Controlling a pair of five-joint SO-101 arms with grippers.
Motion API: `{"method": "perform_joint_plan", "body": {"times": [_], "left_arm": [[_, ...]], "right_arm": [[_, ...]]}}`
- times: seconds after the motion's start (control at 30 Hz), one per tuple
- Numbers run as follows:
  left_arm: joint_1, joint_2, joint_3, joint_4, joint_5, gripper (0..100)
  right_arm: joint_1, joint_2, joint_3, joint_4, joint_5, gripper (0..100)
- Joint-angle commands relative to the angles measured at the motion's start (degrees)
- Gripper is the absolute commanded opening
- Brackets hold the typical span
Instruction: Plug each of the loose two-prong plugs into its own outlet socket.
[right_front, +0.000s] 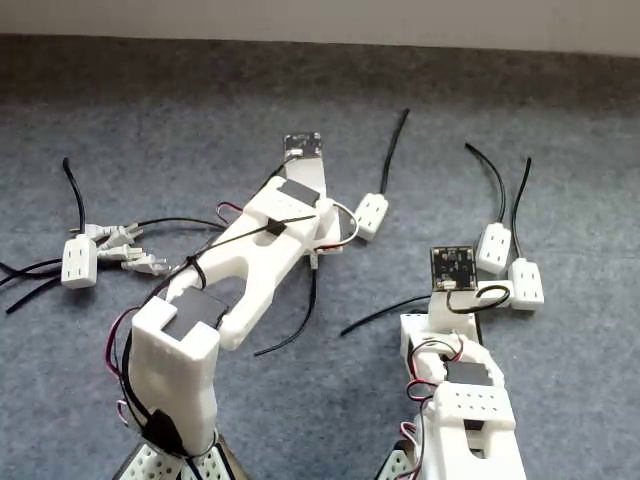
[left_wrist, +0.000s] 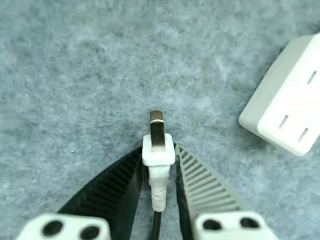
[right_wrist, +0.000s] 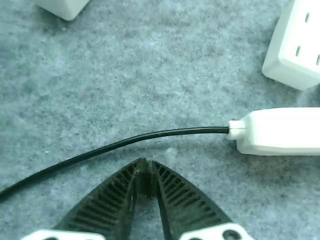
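High view: the left arm lies mid-table, near a white outlet.
Left wrist view: the left gripper pinches a plug; the outlet sits off to one side.
Right wrist view: the right gripper is squeezed tight, holding nothing, by a black cord.
Plugging in: turn the prongs to face the slots, then push straight.

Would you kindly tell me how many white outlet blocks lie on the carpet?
4. One outlet block lies far left, another near the middle beside the left hand, and two close together at right, beyond the right hand. The arms may hide more.
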Motion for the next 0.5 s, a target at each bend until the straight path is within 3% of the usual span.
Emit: {"method": "perform_joint_plan", "body": {"times": [0.0,0.3,0.47], "left_arm": [[0.1,0.0,-2.0,-1.0,-0.5,2],[0.2,-0.7,-3.9,3.3,-0.6,1],[0.1,-0.7,-14.8,16.4,-1.1,1]], "right_arm": [[-0.5,0.0,-0.2,-1.1,0.7,1.6],[-0.5,0.0,-0.2,-1.1,0.7,1.6],[-0.5,0.0,-0.2,-1.1,0.7,1.6]]}}
